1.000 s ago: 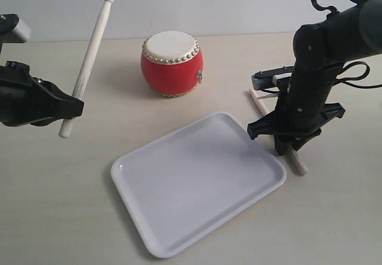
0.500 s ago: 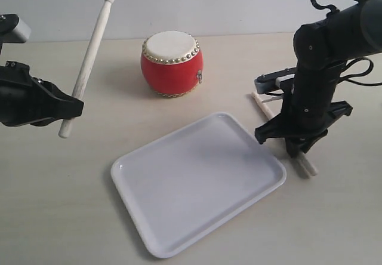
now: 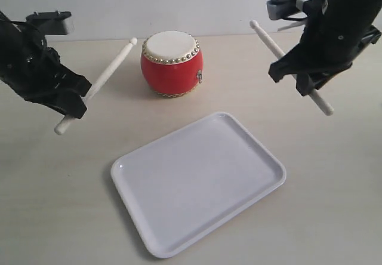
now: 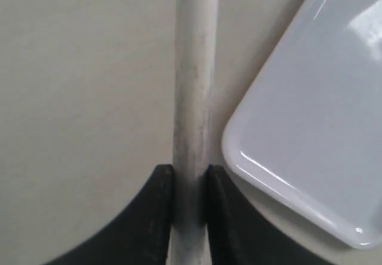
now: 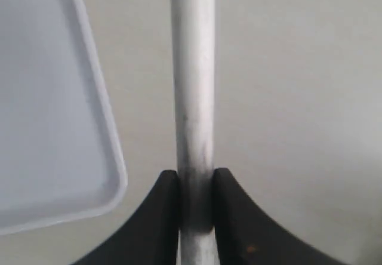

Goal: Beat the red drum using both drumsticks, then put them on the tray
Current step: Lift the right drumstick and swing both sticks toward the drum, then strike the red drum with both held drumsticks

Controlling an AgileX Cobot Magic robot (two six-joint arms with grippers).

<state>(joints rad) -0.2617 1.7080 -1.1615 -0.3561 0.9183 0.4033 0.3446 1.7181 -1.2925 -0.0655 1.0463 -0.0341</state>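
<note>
The red drum (image 3: pixel 172 64) with its cream skin stands at the back middle of the table. My left gripper (image 3: pixel 76 98) is shut on one drumstick (image 3: pixel 110 68) whose bead tip points toward the drum's left side, a short gap away. My right gripper (image 3: pixel 304 80) is shut on the other drumstick (image 3: pixel 273 43), held in the air right of the drum, bead tip up and toward it. The white tray (image 3: pixel 197 181) lies empty in front. In the wrist views each stick (image 4: pixel 193 86) (image 5: pixel 193 80) runs between dark fingers, beside a tray corner (image 4: pixel 310 110) (image 5: pixel 54 110).
The pale tabletop (image 3: pixel 334 205) stretches around tray and drum, with a light wall (image 3: pixel 197 2) behind. Both black arms hang above the table at the left and right edges.
The right arm has lifted its drumstick off the table by the tray and risen toward the back right. The left drumstick has swung down from steeply raised to low, pointing at the drum.
</note>
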